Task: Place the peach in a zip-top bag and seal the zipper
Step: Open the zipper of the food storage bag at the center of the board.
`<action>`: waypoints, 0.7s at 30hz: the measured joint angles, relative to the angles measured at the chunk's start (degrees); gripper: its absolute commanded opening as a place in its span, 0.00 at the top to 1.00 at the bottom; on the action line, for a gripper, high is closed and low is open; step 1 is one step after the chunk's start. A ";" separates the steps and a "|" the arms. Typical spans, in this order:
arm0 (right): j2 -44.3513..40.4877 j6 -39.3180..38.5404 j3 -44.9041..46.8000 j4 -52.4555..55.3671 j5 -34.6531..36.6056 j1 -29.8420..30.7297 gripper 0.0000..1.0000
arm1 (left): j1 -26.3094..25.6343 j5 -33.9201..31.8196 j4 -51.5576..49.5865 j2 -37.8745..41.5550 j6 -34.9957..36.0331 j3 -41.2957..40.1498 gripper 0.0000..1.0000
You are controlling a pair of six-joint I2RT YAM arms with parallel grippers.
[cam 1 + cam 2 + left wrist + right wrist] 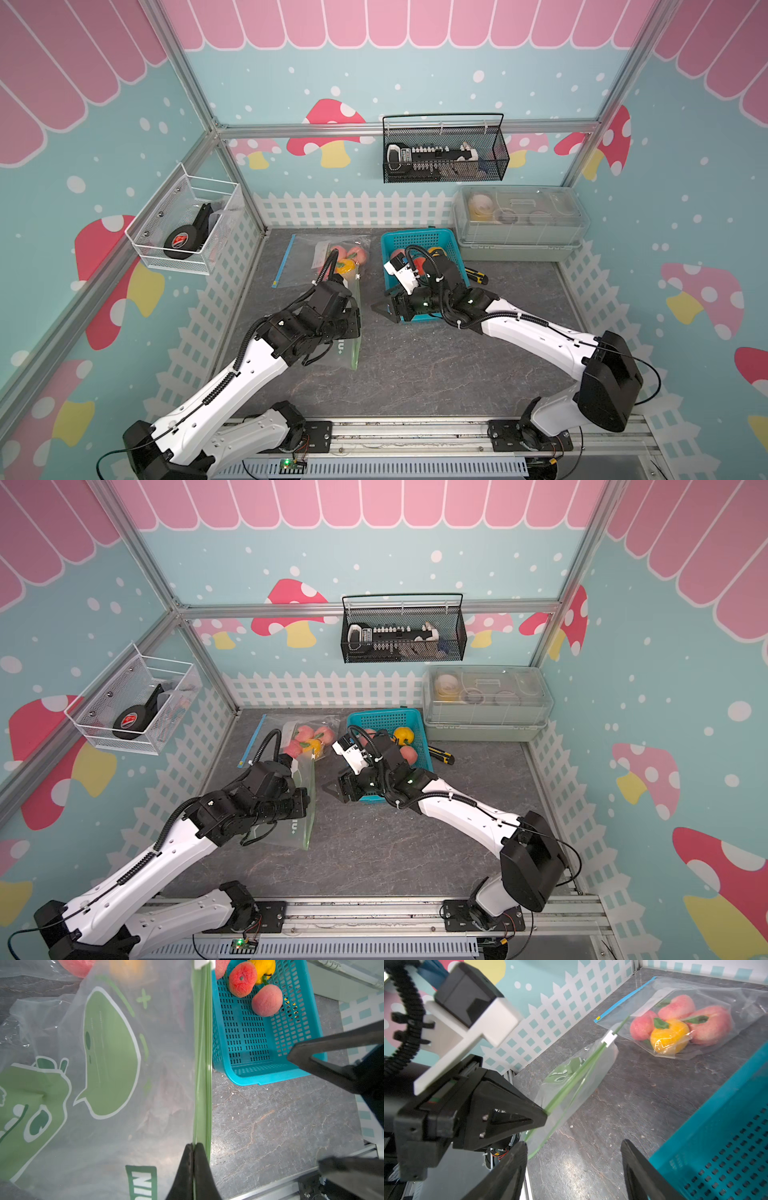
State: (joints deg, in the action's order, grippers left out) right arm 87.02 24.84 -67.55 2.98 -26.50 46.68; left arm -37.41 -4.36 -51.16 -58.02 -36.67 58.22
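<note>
While two zip-top bags share the table (415, 374), only one is held. At the far left the blue-zipper bag (737, 997) lies flat near the back fence, holding three peaches and one yellow fruit. Just in front of it, the green-zipper bag (104, 1053) is lifted by its top edge. The left gripper (194, 1145) has its jaws pressed together on the middle of the zipper strip (202, 1064). That strip is the bag's long axis. It runs front to back and ends at one white slider (609, 1038), with the edge facing the basket.

A strip of bare table separates this edge from the teal basket (270, 1078), and a wider bare stretch lies in front. The right gripper (574, 1147) hangs over that strip beside the basket's near corner, jaws apart with nothing between them.

Inside the basket, at its far end, lie two pink peaches (267, 1000), a redder peach (242, 979) with its stem dimple facing the left wrist camera, and one yellow fruit (262, 968). All three peaches are roundish, with no clear long axis.
</note>
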 measured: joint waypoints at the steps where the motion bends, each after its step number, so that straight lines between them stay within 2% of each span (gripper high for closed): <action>1: 0.74 0.09 -0.83 -0.02 0.07 0.42 0.29 | 0.07 0.39 0.00 0.20 -0.02 0.04 1.00; 12: 7.04 0.35 -6.45 2.21 2.08 2.16 0.44 | 0.90 2.91 0.46 2.47 -0.20 2.16 1.00; 21: 11.13 -0.13 -11.06 7.21 5.86 3.76 0.45 | 1.05 4.17 1.20 2.47 -0.15 3.19 1.00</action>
State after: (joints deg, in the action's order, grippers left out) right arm 98.15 24.71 -78.61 10.20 -20.64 50.43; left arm -36.36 -0.19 -49.95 -55.55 -36.82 61.41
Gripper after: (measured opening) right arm 0.556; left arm 0.047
